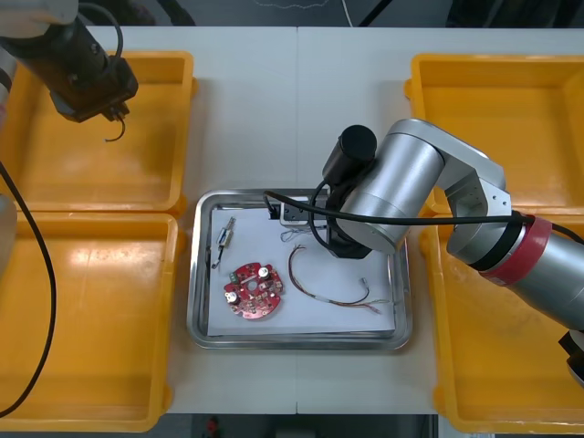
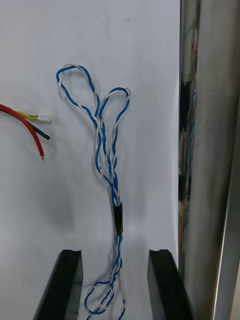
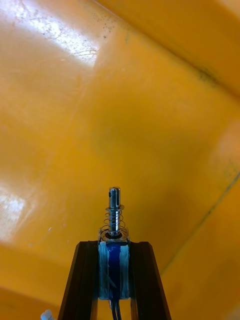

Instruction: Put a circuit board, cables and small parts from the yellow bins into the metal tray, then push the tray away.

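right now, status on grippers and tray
Left gripper shut on small metal part, over far left bin. Right gripper open astride blue and white cable in tray. Nothing blocking.

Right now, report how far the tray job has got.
Done: the tray holds a board, a red-yellow cable, a small part and a blue-white cable, which lies between the fingers of the open right hand. In hand: the left hand is shut on a second part over the far left bin. Left: bring that part over, then push the tray away.
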Motion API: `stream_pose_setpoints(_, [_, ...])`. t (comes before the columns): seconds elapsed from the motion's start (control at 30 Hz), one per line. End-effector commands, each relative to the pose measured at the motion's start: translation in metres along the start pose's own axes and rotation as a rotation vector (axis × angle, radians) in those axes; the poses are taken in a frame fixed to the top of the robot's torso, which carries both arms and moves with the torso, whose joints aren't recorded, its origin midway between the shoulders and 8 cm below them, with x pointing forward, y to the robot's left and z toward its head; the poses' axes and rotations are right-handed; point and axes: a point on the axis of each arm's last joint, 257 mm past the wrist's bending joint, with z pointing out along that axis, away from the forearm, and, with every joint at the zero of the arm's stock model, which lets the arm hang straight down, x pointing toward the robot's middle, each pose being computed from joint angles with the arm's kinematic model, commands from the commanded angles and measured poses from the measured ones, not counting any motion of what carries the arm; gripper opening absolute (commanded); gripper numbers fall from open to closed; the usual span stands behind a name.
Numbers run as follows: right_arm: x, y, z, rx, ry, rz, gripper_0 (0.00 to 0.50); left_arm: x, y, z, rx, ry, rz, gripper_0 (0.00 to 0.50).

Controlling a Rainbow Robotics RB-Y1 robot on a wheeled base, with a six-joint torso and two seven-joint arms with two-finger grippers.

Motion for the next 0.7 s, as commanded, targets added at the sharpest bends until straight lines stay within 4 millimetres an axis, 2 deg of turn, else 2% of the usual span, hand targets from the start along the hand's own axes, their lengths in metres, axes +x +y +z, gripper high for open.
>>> stream_pose_setpoints(0.03, [-0.009, 0.005, -0.001, 0.0, -0.021, -0.01, 0.5, -0.026, 0.007, -0.047, -0.002, -0.059, -0.031, 0.0])
stream_pose_setpoints(0.27, [-0.005, -0.01, -0.018, 0.016, -0.019, 0.026, 0.5, -0.003, 0.008, -0.066, -0.025, -0.04, 0.036, 0.0])
stream_pose_setpoints(0.47, [0.001, -0.014, -0.05, 0.023, 0.009, 0.036, 0.5, 0.021, 0.005, -0.081, -0.033, -0.014, 0.097, 0.001])
stream_pose_setpoints(0.57, [0.009, -0.014, -0.073, 0.014, 0.039, 0.054, 0.5, 0.03, -0.008, -0.089, -0.009, -0.013, 0.127, 0.0])
stream_pose_setpoints(0.7, [0.021, -0.012, -0.094, 0.008, 0.077, 0.071, 0.5, 0.036, -0.027, -0.096, 0.031, -0.033, 0.158, 0.002])
